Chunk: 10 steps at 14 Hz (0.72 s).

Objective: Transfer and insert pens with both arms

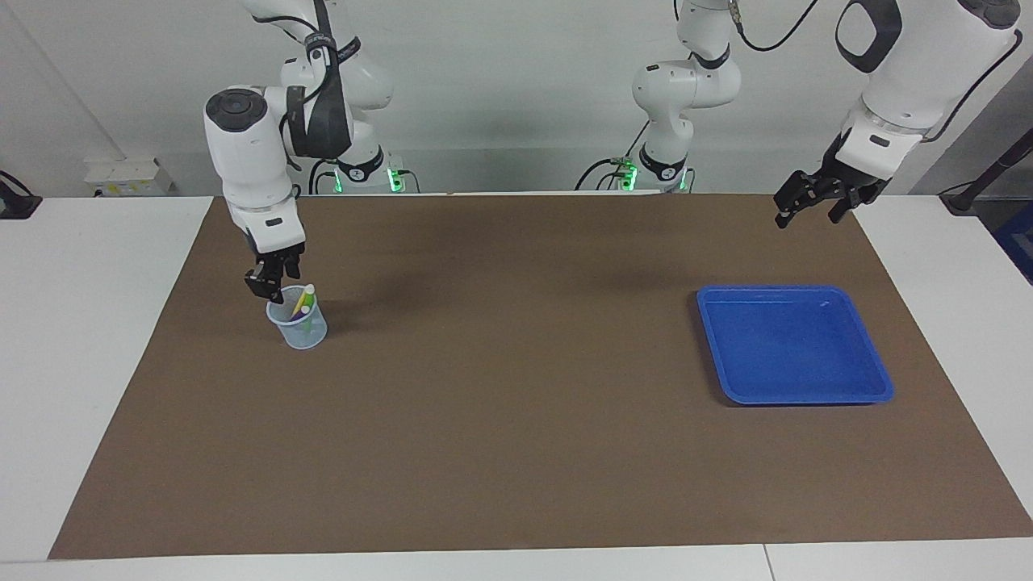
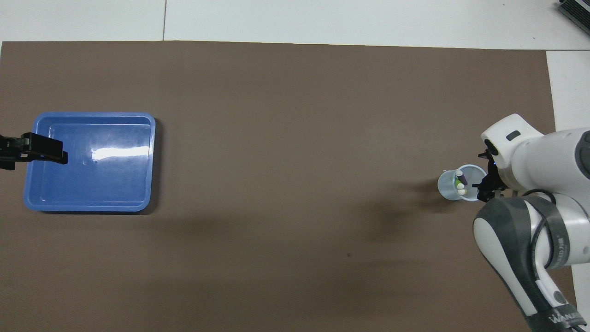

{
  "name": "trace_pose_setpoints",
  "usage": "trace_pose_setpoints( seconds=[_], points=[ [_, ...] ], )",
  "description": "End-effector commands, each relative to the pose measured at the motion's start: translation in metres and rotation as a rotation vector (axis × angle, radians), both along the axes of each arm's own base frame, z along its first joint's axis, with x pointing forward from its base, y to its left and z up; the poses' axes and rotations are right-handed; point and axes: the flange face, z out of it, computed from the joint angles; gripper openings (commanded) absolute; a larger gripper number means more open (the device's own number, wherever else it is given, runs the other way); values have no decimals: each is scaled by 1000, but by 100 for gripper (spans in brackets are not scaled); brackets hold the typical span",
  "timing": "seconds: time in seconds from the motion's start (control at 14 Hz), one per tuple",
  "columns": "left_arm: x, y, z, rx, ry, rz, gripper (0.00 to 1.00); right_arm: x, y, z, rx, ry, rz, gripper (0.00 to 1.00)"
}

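Right gripper hangs just above the rim of the clear cup, jaws apart and holding nothing. Directly under and beside it the pens stand in the cup: purple, green and yellow, pale ends up and leaning on the rim. Risk: a finger could clip a leaning pen or the rim if the arm pulls away sideways, which would tip the light cup. Blue tray lies well apart. Left gripper waits over the mat near the tray, wide open and empty.
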Motion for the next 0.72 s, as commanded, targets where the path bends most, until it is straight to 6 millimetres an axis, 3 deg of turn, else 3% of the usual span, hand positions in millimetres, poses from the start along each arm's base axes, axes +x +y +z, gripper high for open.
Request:
trace_pose_setpoints(
  seconds=[0.0, 0.07, 0.14, 0.36, 0.64],
  points=[
    [3, -12, 5, 18, -25, -31, 100, 4, 7, 13, 60, 10, -62, 78],
    [4, -14, 6, 18, -35, -36, 100, 3, 10, 23, 76, 27, -117, 79],
    [5, -12, 6, 18, -35, -30, 100, 2, 17, 44, 102, 39, -206, 100],
    [2, -8, 3, 12, -26, -23, 100, 1, 52, 98, 120, 47, -376, 100],
    [2, -3, 4, 20, -28, -114, 100, -3, 71, 138, 147, 37, -522, 100]
  ],
)
